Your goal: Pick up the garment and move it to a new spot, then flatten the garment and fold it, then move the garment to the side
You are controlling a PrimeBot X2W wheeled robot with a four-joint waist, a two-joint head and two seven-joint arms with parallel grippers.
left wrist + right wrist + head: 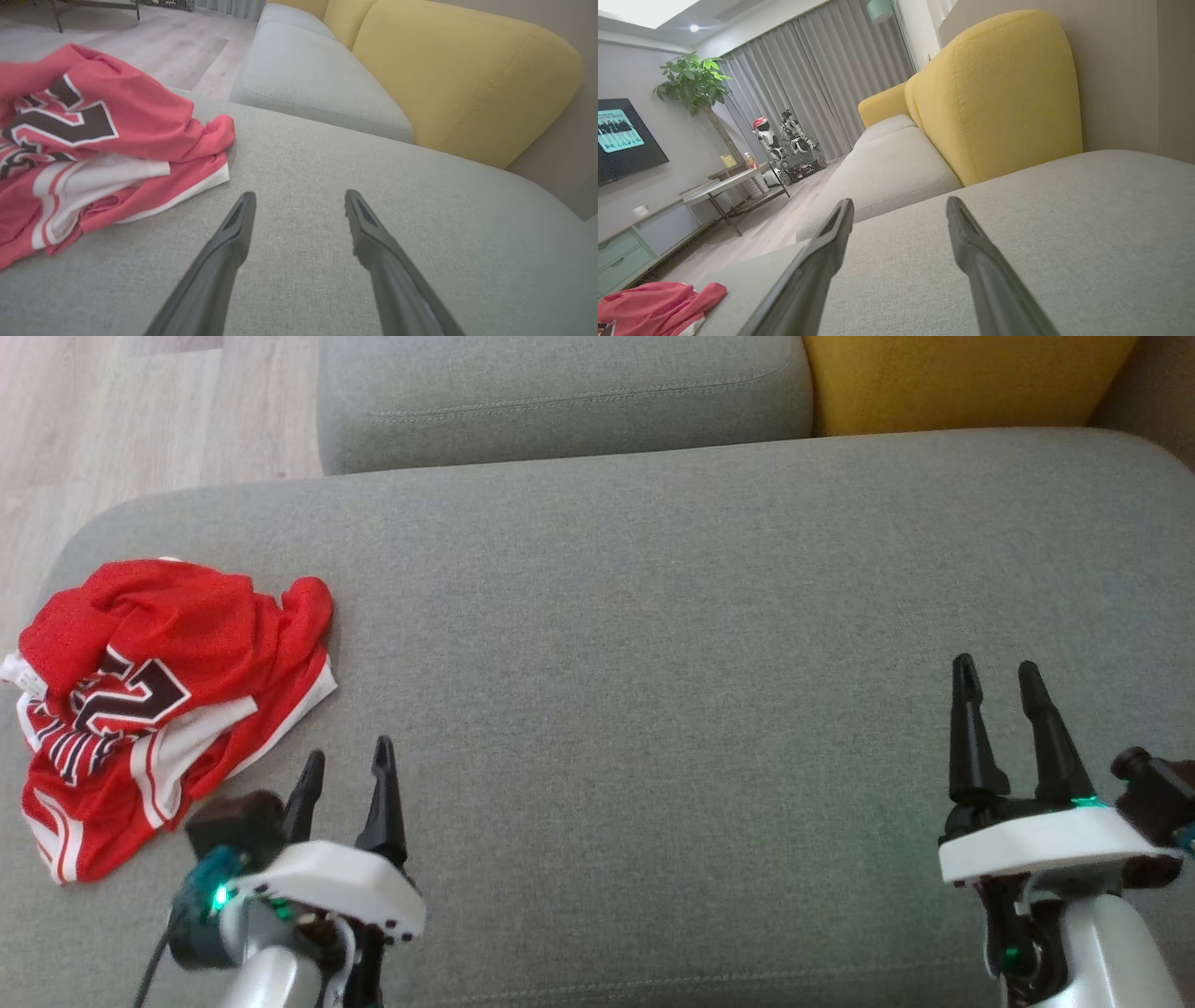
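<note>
Left gripper (349, 751): nearest to us, low at the left, both dark fingers spread wide with nothing between them, hovering over bare cushion just beside the garment's near edge.
Right gripper (994, 665): fingers parted too, and empty, parked far across the seat and well apart from the cloth.
Why they sit so: by my read, the left arm is lined up to make the pick because it's the close one. The right waits over open fabric, likely where the piece gets laid out.
Garment (159, 691): crumpled in a heap at the left end of the grey seat cushion (653, 616), near its rounded corner, and neither gripper touches it.
Look of it: a red jersey with white trim and stripes. Its dark lettering and number are outlined in white, and it's folded over itself so the print is broken up. Thin, limp cloth, I'd say, that will sag once lifted.
Step in hand: the first pick-up, not yet begun.
Beyond: a second grey cushion (560, 401) and a yellow backrest (962, 378) behind the seat, with pale wood floor (140, 411) past the left end.
</note>
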